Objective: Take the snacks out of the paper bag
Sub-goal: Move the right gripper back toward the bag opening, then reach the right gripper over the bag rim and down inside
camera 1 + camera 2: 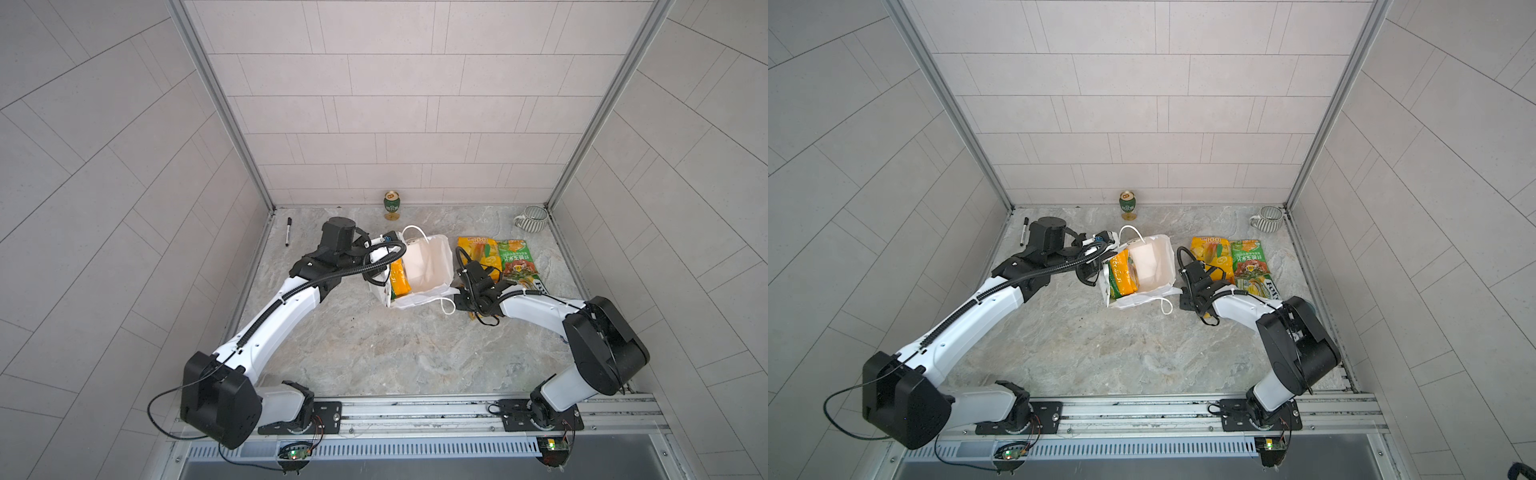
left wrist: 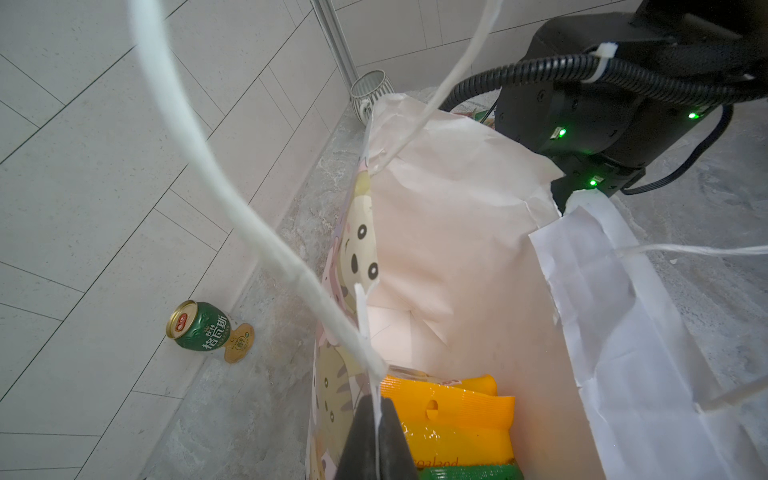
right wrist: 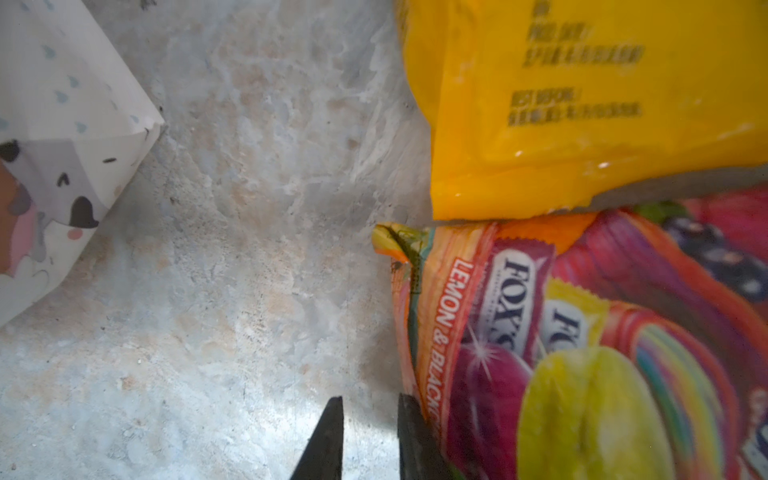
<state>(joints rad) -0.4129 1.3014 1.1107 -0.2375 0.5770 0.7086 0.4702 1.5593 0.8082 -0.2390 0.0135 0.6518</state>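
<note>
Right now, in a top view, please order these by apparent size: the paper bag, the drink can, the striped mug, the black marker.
1. paper bag
2. striped mug
3. drink can (close to the mug; order unsure)
4. black marker

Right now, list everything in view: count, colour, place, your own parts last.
bag: one, white with pastel animal faces, standing open mid-table
packets in bag: two show, orange and green, at its left side
packets on table: three show, yellow, green, red-pink FOX'S, right of the bag
can: one, green and gold, upright by the back wall
mug: one, grey striped, back right corner
pen: one, black, back left
table: one, grey marble
arms: two, white and black, left, right
left fingers: black, shut on the bag's rim
right fingers: black, slightly apart, empty, over the table beside the FOX'S packet
</note>
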